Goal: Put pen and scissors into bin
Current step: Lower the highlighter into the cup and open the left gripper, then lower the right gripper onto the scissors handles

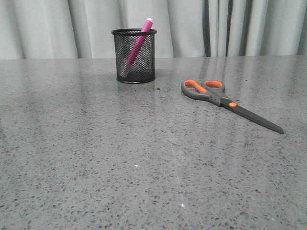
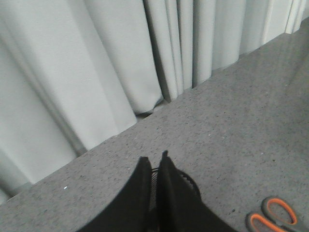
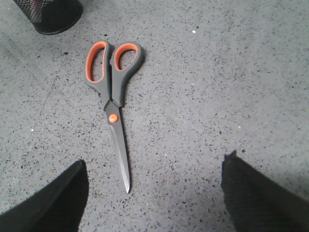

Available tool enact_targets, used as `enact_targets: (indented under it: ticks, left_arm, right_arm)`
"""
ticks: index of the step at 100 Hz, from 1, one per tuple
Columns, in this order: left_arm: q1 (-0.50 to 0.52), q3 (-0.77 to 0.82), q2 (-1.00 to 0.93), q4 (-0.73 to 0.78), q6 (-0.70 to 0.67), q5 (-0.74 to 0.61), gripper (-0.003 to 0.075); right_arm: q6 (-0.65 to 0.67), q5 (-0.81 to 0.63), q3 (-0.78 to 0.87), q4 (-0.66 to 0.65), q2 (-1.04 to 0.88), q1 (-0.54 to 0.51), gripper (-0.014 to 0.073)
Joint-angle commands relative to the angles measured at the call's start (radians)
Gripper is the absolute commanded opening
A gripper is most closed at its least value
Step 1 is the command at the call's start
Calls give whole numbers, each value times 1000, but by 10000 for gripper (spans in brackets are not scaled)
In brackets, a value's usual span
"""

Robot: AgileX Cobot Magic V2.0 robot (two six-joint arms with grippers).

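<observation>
The magenta pen (image 1: 137,44) stands tilted inside the black mesh bin (image 1: 135,56) at the back of the table, its whitish cap above the rim. The scissors (image 1: 221,97) lie flat on the table to the right of the bin, blades pointing front right. Neither gripper shows in the front view. In the left wrist view my left gripper (image 2: 153,159) is shut and empty, above the bin's rim (image 2: 191,181). In the right wrist view my right gripper (image 3: 155,162) is wide open above the table, with the tip of the scissors (image 3: 112,92) between its fingers.
The grey speckled table (image 1: 144,158) ends at a pale curtain (image 1: 48,28) behind the bin. The bin's base (image 3: 50,17) shows beyond the scissors' handles in the right wrist view. The scissors' handles (image 2: 275,218) show in the left wrist view.
</observation>
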Motion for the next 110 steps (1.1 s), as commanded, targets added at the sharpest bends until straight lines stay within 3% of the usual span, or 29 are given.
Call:
enact_targets:
  ticks: [1,27,51,77,96,110]
  left_arm:
    - [29,59,-129,-9,-2,-66,-20]
    - [51,546,-475,-71,-2,-438,-20]
    - [55,863,-709,-102,-2,-483,-20]
    - [55,972,-828,-126,-2,-528,-19]
    - [55,972,-829,-126,-2,-528,-19]
    - [55,972,-829,-126,-2,-528,-19]
  right_arm:
    - [-49,-45,-38,6,9,16,517]
    - [-115,-38,-118,8,127,152,517]
    - [-126,94,-329,-38,367,214,517]
    - [-112,281,-596,-105,666,246,517]
    - [25,378,-757,-291,832,265,517]
    - [31,412,-835,-291,907,279,517]
